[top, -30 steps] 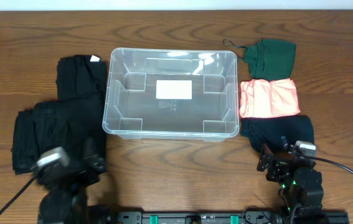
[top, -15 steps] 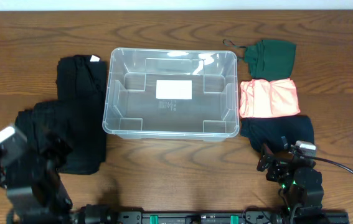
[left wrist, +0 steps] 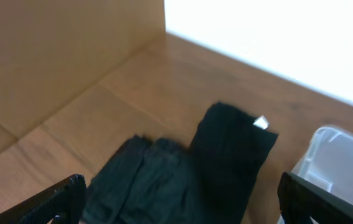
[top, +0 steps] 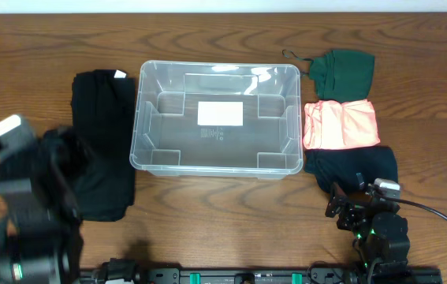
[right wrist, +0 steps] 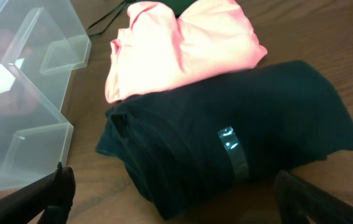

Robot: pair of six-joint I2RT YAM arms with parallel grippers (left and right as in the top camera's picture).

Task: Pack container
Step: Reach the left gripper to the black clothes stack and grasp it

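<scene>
Two grippers hung over the near edge of the table [top: 223,31], each with its jaws spread wide and nothing between them. The left gripper [left wrist: 185,202] had swung in the last second farther out and back on the left side, and its arm now covered part of the black stack [left wrist: 145,186] lying there. Just beyond the stack lay a longer folded black piece [left wrist: 232,143] with a white tag [left wrist: 260,122] at its far end. The right gripper [right wrist: 176,199] had not shifted at all and sat just short of the dark folded garment [right wrist: 238,137]. Farther back on that side lay the pink garment [right wrist: 182,43] and then the green garment [top: 348,72]. The container [top: 146,126] stood in the middle of the table between the two groups of clothes. It was empty, with only the white label [top: 220,113] on its bottom showing through the clear plastic. Nothing had yet been packed, and the left arm's move suggested that the black stack would be taken first. The arm would then need to descend and close on the cloth before carrying it right, over the container's wall.
</scene>
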